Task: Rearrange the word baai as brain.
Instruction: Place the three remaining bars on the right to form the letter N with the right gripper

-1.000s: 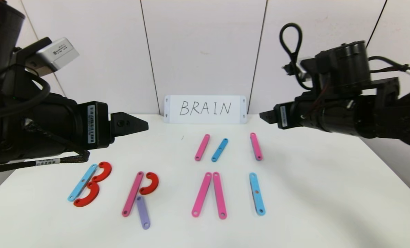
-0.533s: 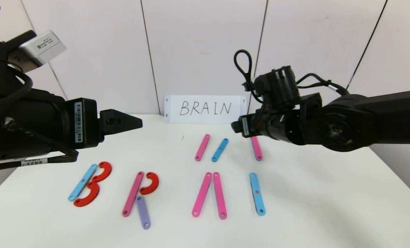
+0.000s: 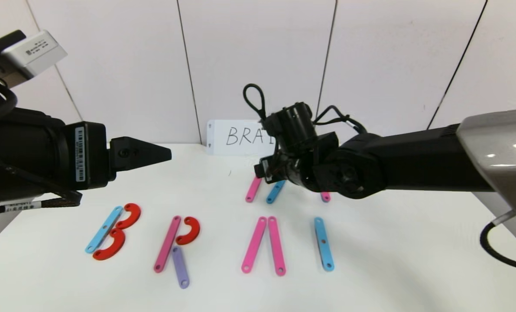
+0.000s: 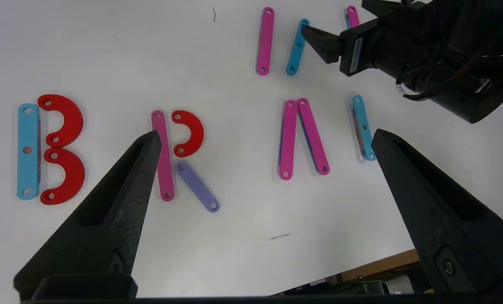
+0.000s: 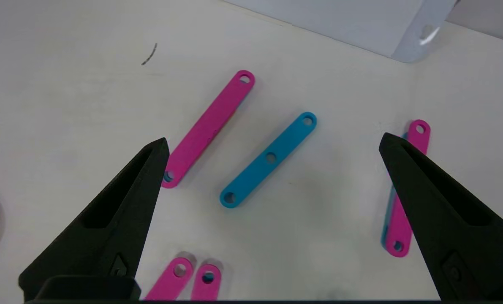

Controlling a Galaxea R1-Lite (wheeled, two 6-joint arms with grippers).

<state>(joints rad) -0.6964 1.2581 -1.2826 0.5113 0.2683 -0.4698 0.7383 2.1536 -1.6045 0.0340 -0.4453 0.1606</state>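
The strip-built word lies along the table's front: a blue-and-red B (image 3: 112, 232), a pink-red-purple R (image 3: 175, 242), a pink A (image 3: 264, 245) and a blue I (image 3: 323, 244). Behind the A lie a loose pink strip (image 5: 209, 126) and a loose blue strip (image 5: 268, 158). A second pink strip (image 5: 403, 202) lies farther right on top of a blue one. My right gripper (image 5: 273, 139) hovers open well above these loose strips, holding nothing. My left gripper (image 3: 162, 154) hangs open and empty high over the table's left side, above the B and R.
A white card (image 3: 236, 136) with handwritten BRAIN stands against the back wall, its right half hidden by my right arm (image 3: 370, 169). The table's front edge (image 4: 361, 264) shows in the left wrist view.
My right arm has swung left and down from the table's right side to over the loose strips, now covering part of the card. My left gripper drew back slightly to the left.
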